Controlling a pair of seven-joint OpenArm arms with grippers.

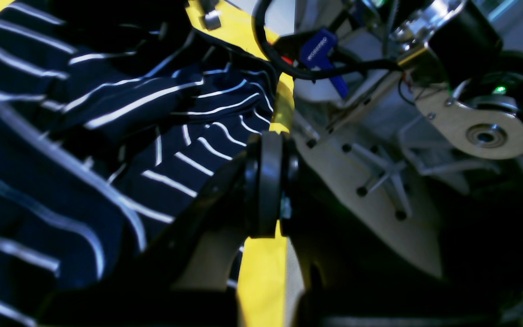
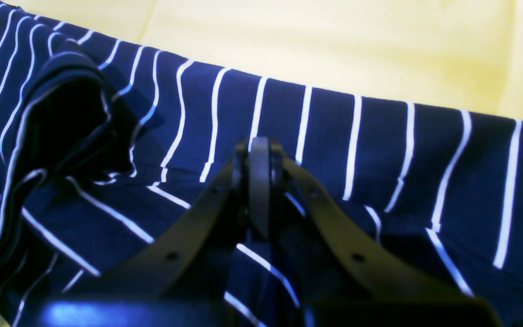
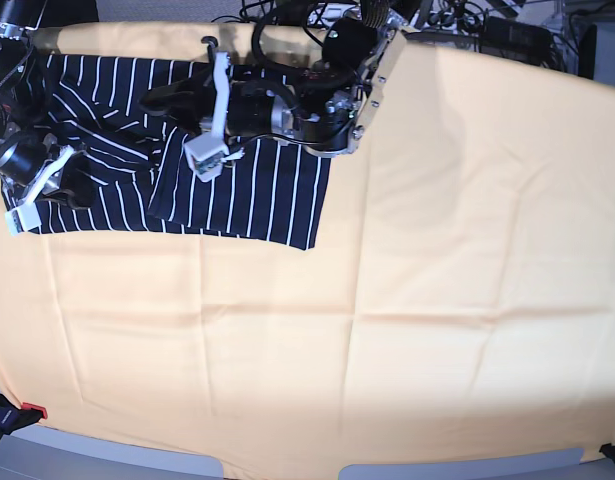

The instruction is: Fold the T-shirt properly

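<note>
The dark navy T-shirt (image 3: pixel 257 190) with thin white stripes lies at the far left of the yellow-orange cloth (image 3: pixel 437 300). Its right part is flat and its left part is bunched. My left gripper (image 3: pixel 159 100) reaches in from the back over the shirt's upper middle. In the left wrist view this gripper (image 1: pixel 269 141) is shut, with nothing at its tips. My right gripper (image 3: pixel 75 188) is at the shirt's left end. Its fingers (image 2: pixel 259 145) are shut, and folds of the T-shirt (image 2: pixel 379 150) gather at them.
The yellow-orange cloth (image 2: pixel 334 41) covers the whole table and is bare in front of and to the right of the shirt. Cables and electronics (image 3: pixel 487 30) line the back edge. The floor, chair legs and part of a robot arm fill the right of the left wrist view. A red clamp (image 3: pixel 32 410) sits at the front-left corner.
</note>
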